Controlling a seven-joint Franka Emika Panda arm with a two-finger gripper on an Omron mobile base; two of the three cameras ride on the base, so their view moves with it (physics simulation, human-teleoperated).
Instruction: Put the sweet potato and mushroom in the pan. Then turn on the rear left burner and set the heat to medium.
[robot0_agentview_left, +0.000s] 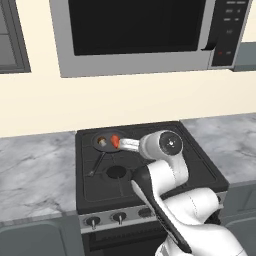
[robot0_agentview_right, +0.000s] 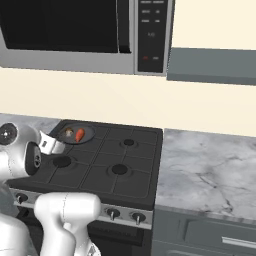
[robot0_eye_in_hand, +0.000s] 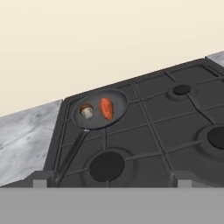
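Note:
The dark grey pan (robot0_eye_in_hand: 97, 121) sits on the stove's rear left burner, its long thin handle pointing toward the front. Inside it lie the orange-red sweet potato (robot0_eye_in_hand: 106, 108) and, to its left, the small brown-capped mushroom (robot0_eye_in_hand: 86, 111). Both base views show the same: pan (robot0_agentview_left: 106, 149) (robot0_agentview_right: 88, 132), sweet potato (robot0_agentview_left: 115, 141) (robot0_agentview_right: 79, 134) and mushroom (robot0_agentview_left: 102, 142) (robot0_agentview_right: 68, 133). My gripper (robot0_eye_in_hand: 112, 183) hovers above the stove's front left part, short of the pan and aimed toward it. Its two tips stand wide apart, open, with nothing between them.
The black stove top (robot0_agentview_left: 200, 165) has a free front left burner (robot0_eye_in_hand: 106, 166) and two right burners (robot0_agentview_right: 120, 169). Knobs (robot0_agentview_left: 119, 217) (robot0_agentview_right: 112, 213) line the stove's front panel. Marble counters (robot0_agentview_left: 35, 175) (robot0_agentview_right: 210, 170) flank the stove. A microwave (robot0_agentview_left: 135, 30) hangs above.

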